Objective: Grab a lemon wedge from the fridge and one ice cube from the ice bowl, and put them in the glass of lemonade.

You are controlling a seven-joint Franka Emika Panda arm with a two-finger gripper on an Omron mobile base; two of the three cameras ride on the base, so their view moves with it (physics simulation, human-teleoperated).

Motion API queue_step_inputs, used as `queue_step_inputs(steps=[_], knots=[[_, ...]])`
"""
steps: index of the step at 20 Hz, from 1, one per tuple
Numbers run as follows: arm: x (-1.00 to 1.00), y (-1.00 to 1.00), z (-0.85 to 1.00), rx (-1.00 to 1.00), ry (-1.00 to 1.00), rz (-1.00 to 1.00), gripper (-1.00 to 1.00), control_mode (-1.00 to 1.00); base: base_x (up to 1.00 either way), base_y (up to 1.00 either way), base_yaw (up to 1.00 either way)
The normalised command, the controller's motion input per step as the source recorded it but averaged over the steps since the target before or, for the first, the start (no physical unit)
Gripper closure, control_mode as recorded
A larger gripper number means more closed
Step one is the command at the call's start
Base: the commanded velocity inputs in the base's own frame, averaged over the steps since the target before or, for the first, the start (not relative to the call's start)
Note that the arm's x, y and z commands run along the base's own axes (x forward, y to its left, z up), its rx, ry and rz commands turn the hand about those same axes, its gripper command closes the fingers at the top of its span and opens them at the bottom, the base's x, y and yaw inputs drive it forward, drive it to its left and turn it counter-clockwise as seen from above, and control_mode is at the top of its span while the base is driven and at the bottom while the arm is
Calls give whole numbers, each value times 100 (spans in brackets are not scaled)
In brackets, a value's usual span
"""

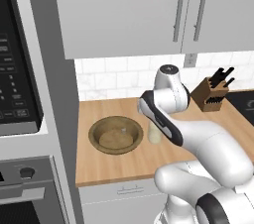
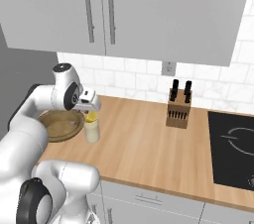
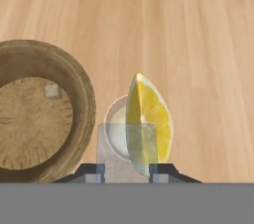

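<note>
The lemon wedge, a bright yellow slice, is standing upright in the glass, and my gripper is shut on a clear ice cube. Directly beneath it stands the glass of lemonade, a small clear tumbler of pale liquid. In the right base view, the gripper hovers just over the glass with the ice cube at its tip. The glass is partly hidden by my arm in the left base view. The wooden ice bowl sits close beside the glass and holds an ice cube. The fridge is out of view.
A knife block stands at the back of the wooden counter, and a black cooktop lies to the right. A tall oven and microwave unit borders the counter on the left. Wall cabinets hang overhead.
</note>
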Motion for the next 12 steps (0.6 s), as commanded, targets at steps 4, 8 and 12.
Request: queue_step_inputs(steps=[4,8,12], knots=[[0,0,0,0,0,0,100,-100,0,0,0],[1,0,0,0,0,0,100,-100,0,0,0],[5,3,0,0,0,0,100,-100,0,0,0]])
